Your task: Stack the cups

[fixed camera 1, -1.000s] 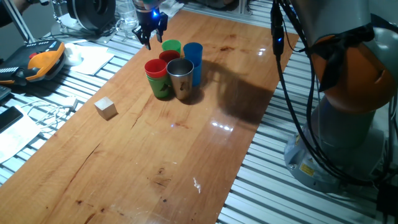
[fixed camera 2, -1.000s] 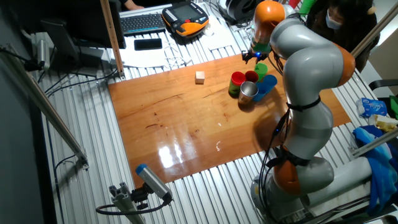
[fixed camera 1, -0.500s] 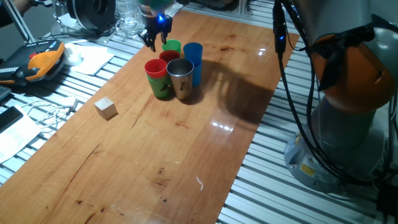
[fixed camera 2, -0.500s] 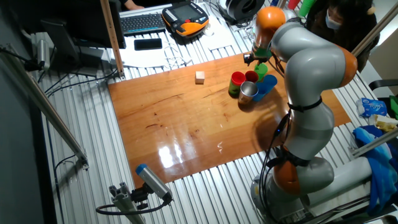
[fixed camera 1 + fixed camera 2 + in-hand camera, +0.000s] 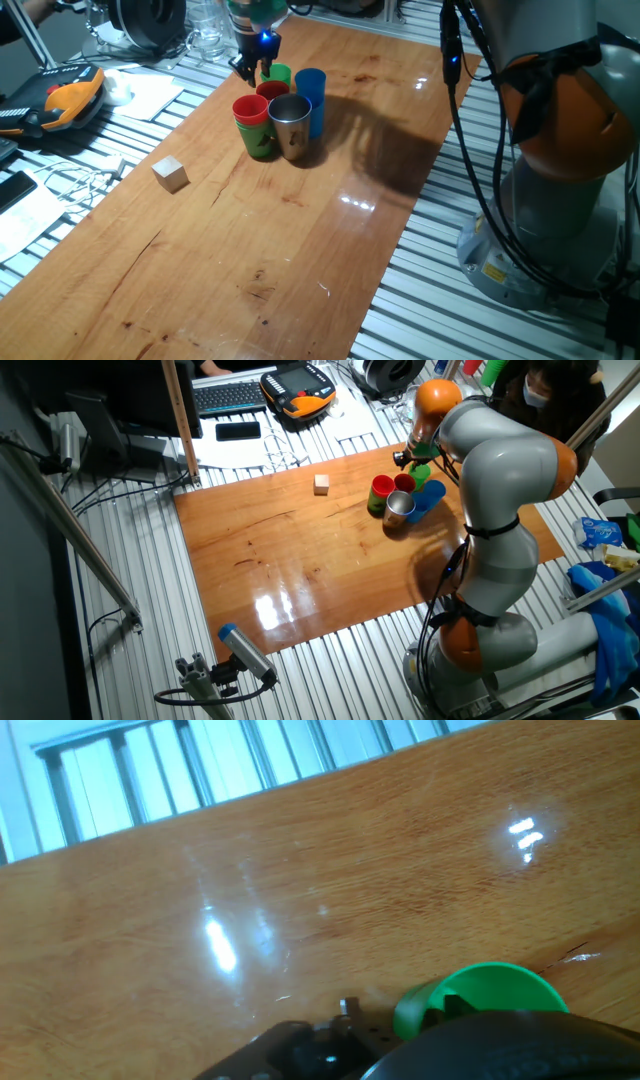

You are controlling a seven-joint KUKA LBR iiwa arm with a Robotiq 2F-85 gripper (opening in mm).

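While no writing reads, the pincer hovers beside the green cup.

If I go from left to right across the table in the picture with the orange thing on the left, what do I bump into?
Wooden cube → red cup → steel cup → blue cup.
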